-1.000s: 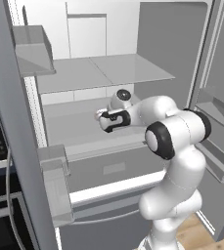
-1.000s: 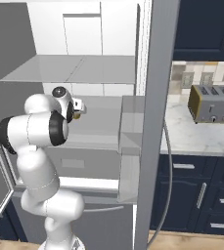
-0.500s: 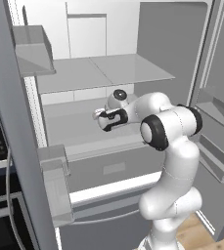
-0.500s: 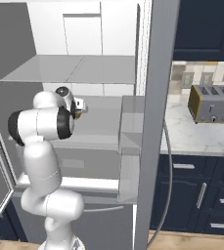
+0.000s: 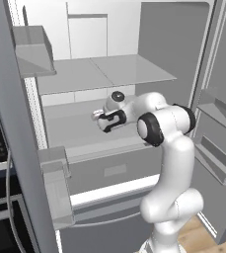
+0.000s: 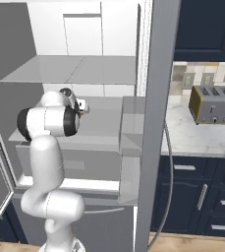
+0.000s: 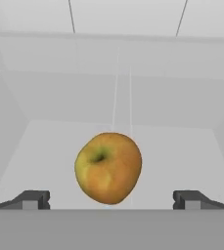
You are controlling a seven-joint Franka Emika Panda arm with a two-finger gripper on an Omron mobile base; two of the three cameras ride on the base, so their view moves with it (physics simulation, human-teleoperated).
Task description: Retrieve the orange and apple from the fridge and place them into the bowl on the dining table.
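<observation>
Apple [image 7: 108, 167], round and smooth-skinned, mottled yellow and orange-red with a dark dimple at the stem end, lies on the white shelf floor of the fridge [image 5: 149, 59], squarely between the two dark fingertips [image 7: 31, 199] of the gripper [image 7: 111, 201]. The pincer stands wide apart, both tips clear of the fruit and nothing held. The fridge is open, grey steel outside and matte white inside, with a flat pale glass-like shelf [image 5: 104, 71] overhead and boxy grey door bins [image 5: 55, 173] on the door at the left. The white, glossy arm [image 5: 169, 148] with dark joints reaches over the drawer front onto the middle shelf, and its own bulk hides the fruit in both base views. Beside the fridge, a steel toaster [image 6: 214, 104] sits on a pale speckled counter [image 6: 192, 140] above navy cabinets [image 6: 197, 197].
</observation>
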